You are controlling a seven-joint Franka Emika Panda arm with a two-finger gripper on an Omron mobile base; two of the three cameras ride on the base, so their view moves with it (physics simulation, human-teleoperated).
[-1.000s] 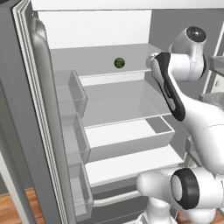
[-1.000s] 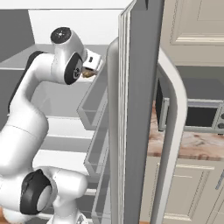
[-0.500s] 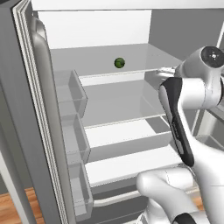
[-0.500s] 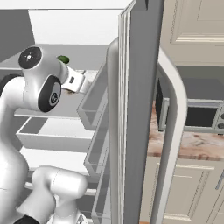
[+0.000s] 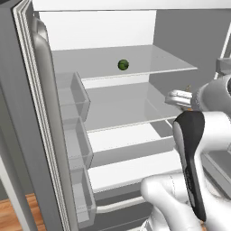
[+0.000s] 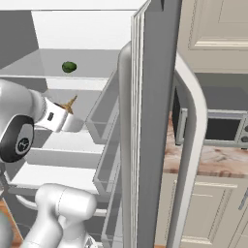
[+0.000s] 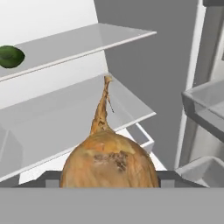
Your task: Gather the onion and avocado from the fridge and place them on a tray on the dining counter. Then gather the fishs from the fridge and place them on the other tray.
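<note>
My gripper [image 7: 109, 180] is shut on the onion [image 7: 108, 159], a golden-brown bulb with a dry stalk pointing up. The onion is held in the air in front of the open fridge [image 5: 122, 106], level with the middle shelf. Its stalk tip [image 6: 71, 101] sticks out past the white hand [image 6: 58, 116], and a little of the onion [image 5: 188, 88] shows by the hand in the left base view. The avocado [image 5: 123, 64] [image 6: 69, 67] [image 7: 9, 57], small and dark green, lies on the upper shelf, apart from the gripper. The tray, the dining counter and the fishs are out of view.
The left fridge door [image 5: 43, 117] stands open with its bins [image 5: 74, 131]. The right door [image 6: 155, 121] is open close beside the hand, also with bins [image 7: 205, 109]. Beyond it a microwave [image 6: 218, 128] sits on a marbled wall counter [image 6: 208, 162].
The arm has drawn back out of the fridge with the onion, sinking from the upper shelf's height to the middle shelf's. The avocado has not moved.
</note>
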